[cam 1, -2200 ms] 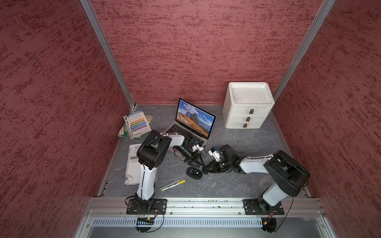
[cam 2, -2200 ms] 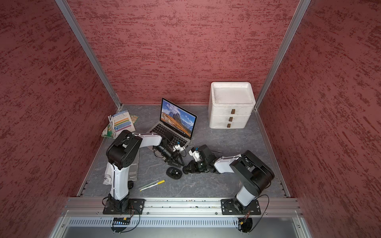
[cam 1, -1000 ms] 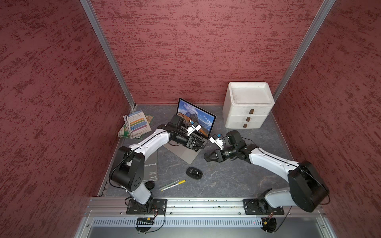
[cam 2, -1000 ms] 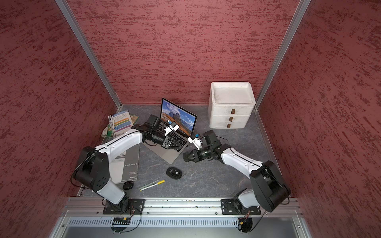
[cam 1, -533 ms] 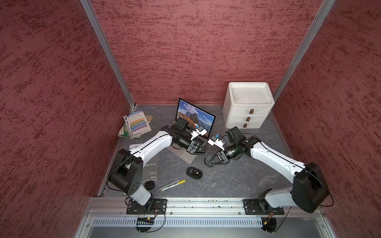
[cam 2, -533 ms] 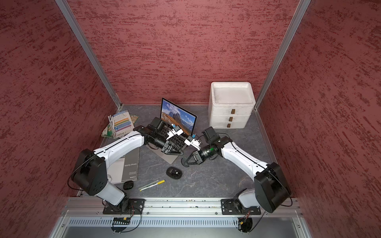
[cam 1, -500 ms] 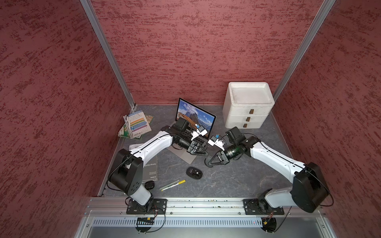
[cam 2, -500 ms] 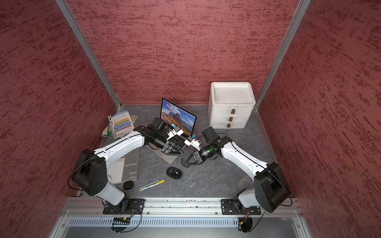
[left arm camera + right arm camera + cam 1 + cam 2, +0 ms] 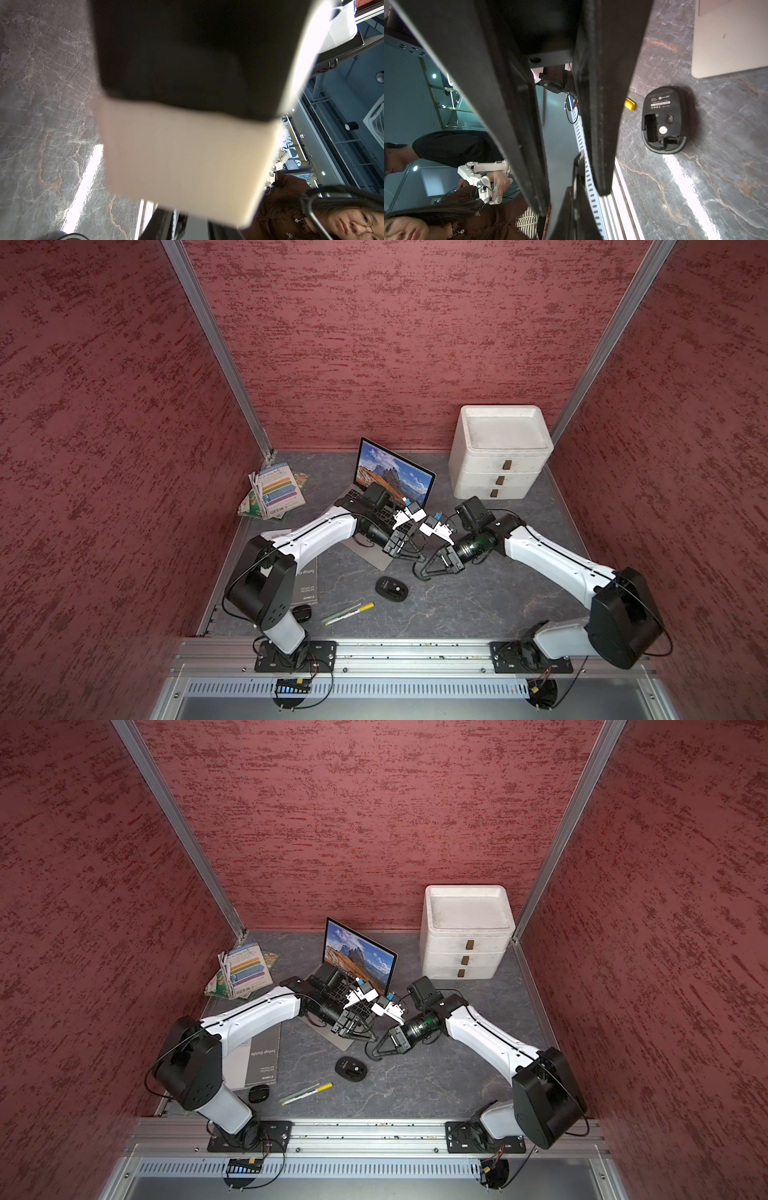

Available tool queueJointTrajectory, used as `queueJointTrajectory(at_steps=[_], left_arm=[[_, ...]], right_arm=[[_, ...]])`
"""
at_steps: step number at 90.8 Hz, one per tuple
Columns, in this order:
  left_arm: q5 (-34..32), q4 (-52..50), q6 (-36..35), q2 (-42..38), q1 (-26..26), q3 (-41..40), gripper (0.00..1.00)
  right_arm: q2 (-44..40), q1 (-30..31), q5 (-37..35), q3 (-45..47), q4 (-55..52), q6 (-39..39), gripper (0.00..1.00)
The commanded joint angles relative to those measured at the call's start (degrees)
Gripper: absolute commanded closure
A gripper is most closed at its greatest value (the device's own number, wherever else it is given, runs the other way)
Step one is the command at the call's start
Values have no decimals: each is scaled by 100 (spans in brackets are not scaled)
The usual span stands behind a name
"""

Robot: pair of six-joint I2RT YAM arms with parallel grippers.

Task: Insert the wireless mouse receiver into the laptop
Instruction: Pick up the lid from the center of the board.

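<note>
a dark grey marbled surface is enclosed on three sides by red textured wall panels, joined at the back corners by aluminium posts. both arm bases are carried by an aluminium rail along the front edge.

the slim silver-grey laptop with black keys is stood open at the back middle of the surface, set at an angle. its mountain-landscape screen is turned toward the rail. a white three-drawer box is placed to its right by the back wall, and folded coloured leaflets lie in the back left corner. a grey setup guide booklet lies beside the left arm. a black wireless mouse, a yellow-capped pen and a small black oval cover are nearer the rail.

in both top views the left claw is seen at the laptop's near corner, with the right claw just beside it. how wide the left claw is set cannot be told. the right claw is closed, but whether the receiver is pinched cannot be told.

only in the right wrist view is the mouse seen lying belly-up, with its label and open compartments shown. people beyond the rail are shown by the wrist views alone. the left wrist view is mostly blocked by a blurred black and pale block.
</note>
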State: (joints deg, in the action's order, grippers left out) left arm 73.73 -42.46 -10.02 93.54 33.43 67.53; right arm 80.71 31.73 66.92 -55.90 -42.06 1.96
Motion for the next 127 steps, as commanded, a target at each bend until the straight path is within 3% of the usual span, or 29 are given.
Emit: queueJointTrajectory(at_steps=[1,16,23,27,29,32,37,41,49,56,71,82,106,127], left_arm=[[248,6,-72,119,70,84,78],[426,-4,-41,135,124,40,99],[514,95,54,88,123,-38,100],[565,279,211,46,104,-119,100],[599,391,310,5,85,-166,100],[602,664,577,-63,45,-265,100],[483,1541,1345,-254,-114,-530,100],[261,2711,2458,-524,-243,-962,100],[-826,5393,4536,-1036,-545,-1837,100],[-1958,6930,5948,-1305,-595,-2373,100],[-4415,8956,8151,-1530,-337,-3217,100],[-5563,10026,9028,-1361,-50,-3618,100],[-6299,11153,9743,-996,500,-3768,100],[-6588,11448,9946,-904,805,-3856,100]], right_arm=[[-37,20,151,-225,-56,82,100],[-69,26,55,-210,-22,60,100],[-113,14,-121,-171,42,31,100],[-178,6,-292,-129,106,-35,83],[-226,-9,-416,-118,123,-48,69],[-306,-50,-608,-85,136,-80,59],[-525,-141,-1047,32,209,-227,46],[-771,-241,-1301,221,409,-445,36],[-1434,-425,-1920,699,1407,-1348,26],[-2012,-474,-2505,1168,2542,-2443,19],[-2649,-429,-3435,2112,5024,-4891,18],[-2660,-171,-3918,2495,6094,-5753,20],[-2421,127,-4664,2916,7561,-6572,28],[-1837,202,-4609,2769,8614,-6845,52]])
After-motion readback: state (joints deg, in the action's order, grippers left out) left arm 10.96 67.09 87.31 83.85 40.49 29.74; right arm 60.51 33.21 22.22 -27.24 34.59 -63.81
